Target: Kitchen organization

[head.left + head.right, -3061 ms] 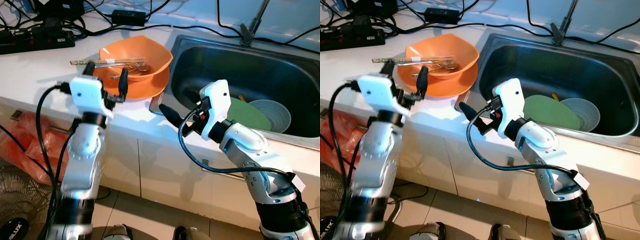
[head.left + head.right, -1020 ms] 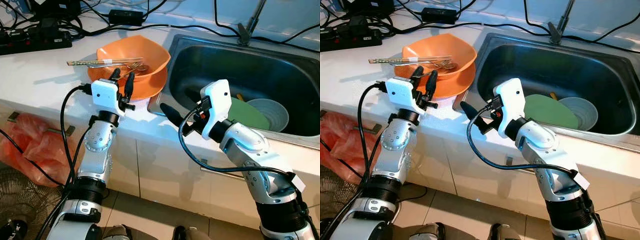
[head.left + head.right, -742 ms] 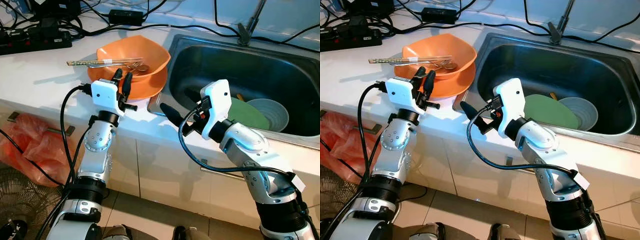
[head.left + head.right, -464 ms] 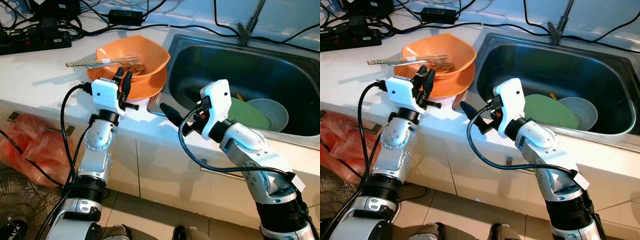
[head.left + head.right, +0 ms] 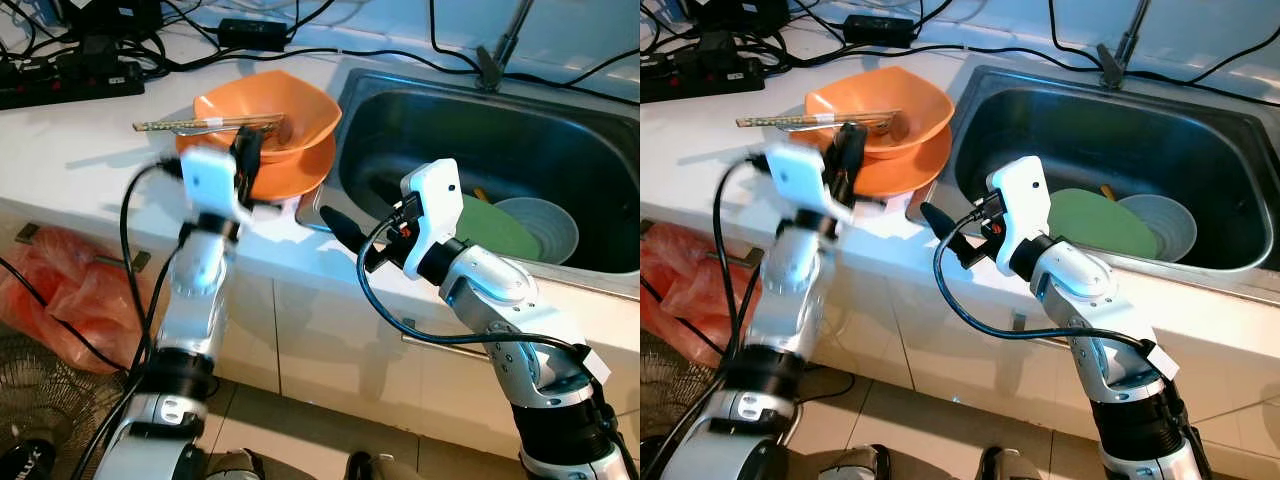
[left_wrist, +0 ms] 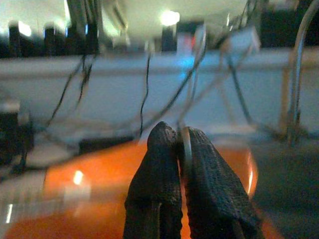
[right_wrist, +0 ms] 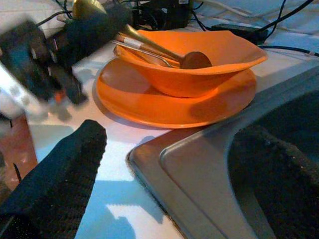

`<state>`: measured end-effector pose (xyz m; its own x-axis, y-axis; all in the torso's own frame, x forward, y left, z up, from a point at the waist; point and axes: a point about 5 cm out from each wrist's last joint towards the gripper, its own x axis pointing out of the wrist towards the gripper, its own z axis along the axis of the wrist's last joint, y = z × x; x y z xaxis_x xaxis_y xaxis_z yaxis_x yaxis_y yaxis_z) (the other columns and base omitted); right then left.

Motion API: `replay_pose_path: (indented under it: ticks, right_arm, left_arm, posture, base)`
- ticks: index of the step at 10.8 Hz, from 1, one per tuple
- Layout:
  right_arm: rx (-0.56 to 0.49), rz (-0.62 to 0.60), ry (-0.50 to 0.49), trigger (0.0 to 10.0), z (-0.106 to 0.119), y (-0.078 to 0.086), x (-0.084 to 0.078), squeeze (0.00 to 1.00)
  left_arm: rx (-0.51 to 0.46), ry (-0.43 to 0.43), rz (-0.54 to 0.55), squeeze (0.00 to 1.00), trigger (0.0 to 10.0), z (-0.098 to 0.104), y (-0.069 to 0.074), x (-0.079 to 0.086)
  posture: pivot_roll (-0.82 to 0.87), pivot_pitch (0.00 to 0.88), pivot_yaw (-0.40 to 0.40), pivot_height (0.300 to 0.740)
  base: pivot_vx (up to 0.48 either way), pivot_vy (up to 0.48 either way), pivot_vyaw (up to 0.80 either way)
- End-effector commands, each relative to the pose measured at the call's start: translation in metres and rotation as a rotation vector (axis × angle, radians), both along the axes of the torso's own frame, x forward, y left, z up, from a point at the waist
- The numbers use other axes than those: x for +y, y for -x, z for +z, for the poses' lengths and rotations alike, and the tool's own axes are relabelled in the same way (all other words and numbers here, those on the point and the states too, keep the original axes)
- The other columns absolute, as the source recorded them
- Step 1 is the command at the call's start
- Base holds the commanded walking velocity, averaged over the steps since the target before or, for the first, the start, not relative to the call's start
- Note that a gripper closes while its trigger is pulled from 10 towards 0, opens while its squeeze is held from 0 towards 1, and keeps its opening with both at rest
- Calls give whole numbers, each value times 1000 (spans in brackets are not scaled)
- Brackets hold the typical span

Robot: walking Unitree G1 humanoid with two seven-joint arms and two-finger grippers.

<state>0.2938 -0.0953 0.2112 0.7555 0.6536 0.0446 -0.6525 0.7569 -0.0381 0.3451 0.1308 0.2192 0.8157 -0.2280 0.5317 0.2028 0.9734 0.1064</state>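
Left hand (image 5: 247, 152) is up at the rim of the orange bowl (image 5: 300, 115), fingers pinched shut on what looks like a thin metal utensil handle (the left wrist view shows a sliver of metal squeezed between the pads), though the arm is motion-blurred so I can't say exactly which piece it has. That bowl sits on an orange plate (image 5: 902, 170) just beyond the hand, with chopsticks (image 5: 200, 124) lying across its rim and a spoon (image 7: 192, 59) leaning inside. My worry: if the hand lifts fast, the handle could drag the chopsticks off the rim onto the counter (image 5: 80, 150), or tip the bowl, since it's only resting loosely on the plate. That thin grip could also slip mid-carry. Right hand (image 5: 332, 222) hangs spread open and empty near the front corner of the sink (image 5: 420, 120), where a green plate (image 5: 495, 232) and a grey bowl (image 5: 545, 225) lie, so it's close enough to get clipped.
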Motion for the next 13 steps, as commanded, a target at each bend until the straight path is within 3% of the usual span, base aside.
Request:
replay_pose_path:
  ticks: [1, 4, 6, 7, 9, 11, 13]
  right_arm:
    - [-19, -20, 2, 10000, 3, -2, -4, 0]
    - [-19, -28, 1, 10000, 3, -3, -5, 0]
    - [-18, -45, -14, 10000, 4, -5, -6, 0]
    - [-18, -52, -24, 10000, 5, -6, -7, 0]
    - [-23, -65, -28, 10000, 6, -8, -8, 0]
    - [-26, -81, -44, 10000, 7, -9, -9, 0]
    - [-44, -195, -215, 10000, 23, -19, -20, 0]
  left_arm:
    - [-68, 4, -34, 0, 0, 20, 3, -7]
    - [-122, 75, -76, 0, 0, 45, 7, -11]
    - [-99, 274, -191, 0, 0, 65, 10, -12]
    - [-40, 482, -322, 0, 0, 71, 9, -14]
    - [39, 692, -403, 0, 0, 64, 6, -9]
    - [96, 795, -486, 0, 0, 59, 6, -10]
    - [235, 950, -541, 0, 0, 30, 5, -12]
  posture:
    - [-7, 133, -34, 740]
    - [-6, 130, -34, 740]
    - [-3, 126, -34, 740]
    - [-2, 123, -33, 740]
    - [-7, 122, -29, 740]
    - [-5, 121, -29, 740]
    - [-1, 120, -26, 740]
  base:
    - [0, 0, 0]
    - [0, 0, 0]
    - [0, 0, 0]
    - [0, 0, 0]
    - [0, 0, 0]
    - [0, 0, 0]
    - [0, 0, 0]
